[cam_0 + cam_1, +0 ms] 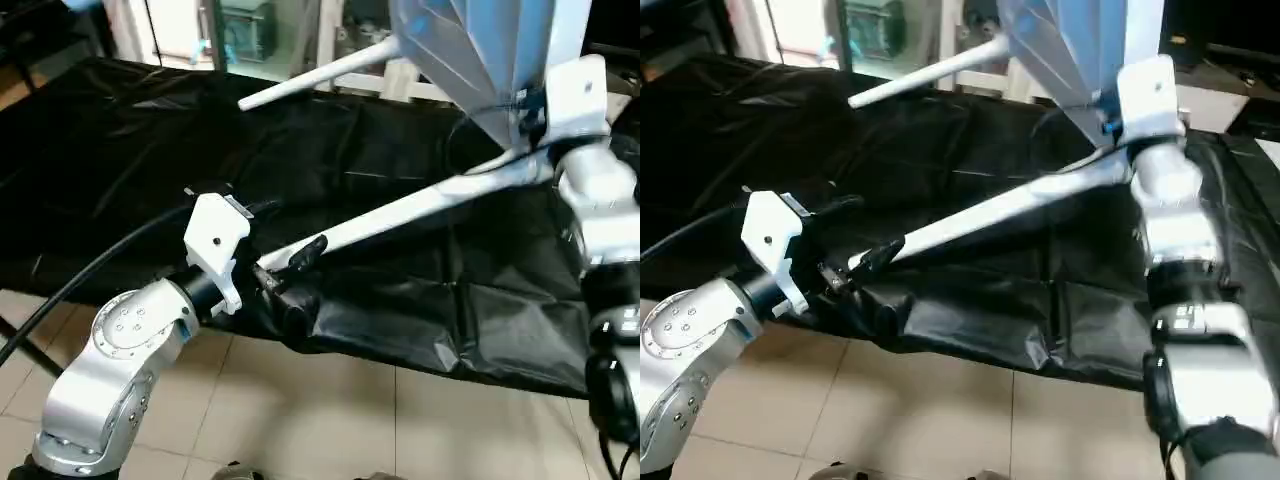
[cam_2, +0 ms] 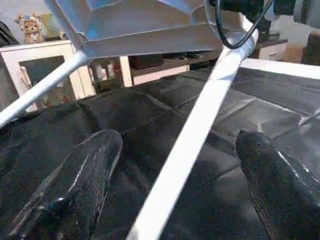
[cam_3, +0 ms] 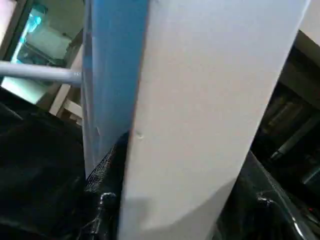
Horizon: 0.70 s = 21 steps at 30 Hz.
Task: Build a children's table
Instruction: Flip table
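- Nearest the robot, the left gripper (image 1: 290, 262) sits at the front edge of the black-sheeted work table (image 1: 120, 150), its two black fingers (image 2: 80, 185) spread wide apart
- A long white leg (image 1: 400, 212) runs between those fingers; in the left wrist view there is a gap between it and each finger, so the gripper straddles the leg and does not clamp it
- That leg slopes up from the left gripper, over the black sheet, to a corner of the table top (image 1: 480, 50), where it seems already seated in its socket
- The table top is held up in the air on the robot's right, tilted on edge, with its ribbed underside facing the camera
- The right gripper (image 3: 165, 210) is at the top's edge: in the right wrist view the white rim (image 3: 200, 100) runs between its dark fingers, which appear closed on it
- Farther back, a second leg (image 1: 320, 75) sticks out from another corner of the top towards the left
- Progress, as a judgement: two legs look fitted and the build seems about half done; the other two corners lie outside these pictures, so I cannot tell
- Left to do: probably the remaining legs, pressing all home, then standing the table upright
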{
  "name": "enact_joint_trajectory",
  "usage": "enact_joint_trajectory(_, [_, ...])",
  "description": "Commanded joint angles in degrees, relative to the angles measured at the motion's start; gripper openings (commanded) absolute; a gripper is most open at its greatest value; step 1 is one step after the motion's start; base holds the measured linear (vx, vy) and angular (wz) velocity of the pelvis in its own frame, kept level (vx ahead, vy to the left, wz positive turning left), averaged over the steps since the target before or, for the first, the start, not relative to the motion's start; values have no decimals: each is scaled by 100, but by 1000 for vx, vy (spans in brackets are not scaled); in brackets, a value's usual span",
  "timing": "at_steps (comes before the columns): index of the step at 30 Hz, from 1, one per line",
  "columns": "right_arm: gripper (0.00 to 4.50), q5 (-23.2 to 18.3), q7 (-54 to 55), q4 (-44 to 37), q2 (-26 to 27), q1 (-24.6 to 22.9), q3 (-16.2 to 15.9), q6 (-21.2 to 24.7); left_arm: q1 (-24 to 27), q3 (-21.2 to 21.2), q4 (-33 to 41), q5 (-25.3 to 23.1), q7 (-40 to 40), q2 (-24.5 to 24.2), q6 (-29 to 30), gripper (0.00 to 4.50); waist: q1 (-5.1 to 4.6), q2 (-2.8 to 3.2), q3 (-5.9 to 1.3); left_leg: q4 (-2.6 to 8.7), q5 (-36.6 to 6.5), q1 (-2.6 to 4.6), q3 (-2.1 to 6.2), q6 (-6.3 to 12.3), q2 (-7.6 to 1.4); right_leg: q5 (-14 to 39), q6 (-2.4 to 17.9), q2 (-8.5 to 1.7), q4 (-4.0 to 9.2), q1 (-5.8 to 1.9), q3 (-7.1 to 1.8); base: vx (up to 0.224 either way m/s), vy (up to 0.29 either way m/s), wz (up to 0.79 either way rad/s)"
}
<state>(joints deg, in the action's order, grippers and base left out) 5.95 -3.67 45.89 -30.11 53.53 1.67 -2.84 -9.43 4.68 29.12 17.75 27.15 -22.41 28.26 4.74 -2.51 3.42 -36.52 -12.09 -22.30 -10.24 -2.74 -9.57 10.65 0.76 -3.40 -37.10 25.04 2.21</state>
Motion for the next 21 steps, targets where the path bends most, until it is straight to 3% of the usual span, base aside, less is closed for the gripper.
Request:
enact_joint_trajectory(1, [162, 499, -157, -190, -362, 490, -233, -430, -82, 45, 132, -31, -17, 1, 6, 413, -21, -125, -432, 339, -205, 44, 25, 332, -217, 162, 1092, -315, 315, -409, -232, 0, 0, 0])
enact_joint_trajectory(7, [159, 850, -21, 108, -582, 861, -459, -665, -88, 75, 124, -56, -47, 35, -9, 413, -44, -162, -419, 328, -245, 38, 18, 391, -225, 220, 1116, -317, 320, -400, -227, 0, 0, 0])
enact_joint_trajectory(15, [153, 1344, 241, 303, -785, 1134, -794, -866, -55, 76, 161, -81, -87, 55, -9, 413, -65, -171, -395, 328, -393, 56, 21, 301, -232, 450, 1033, -308, 332, -373, -226, 0, 0, 0])
enact_joint_trajectory(21, [151, 1571, 317, 292, -885, 1238, -957, -819, -52, 76, 201, -74, -97, 49, 6, 413, -28, -168, -382, 339, -472, 81, 25, 188, -246, 392, 1041, -299, 326, -360, -229, 0, 0, 0])
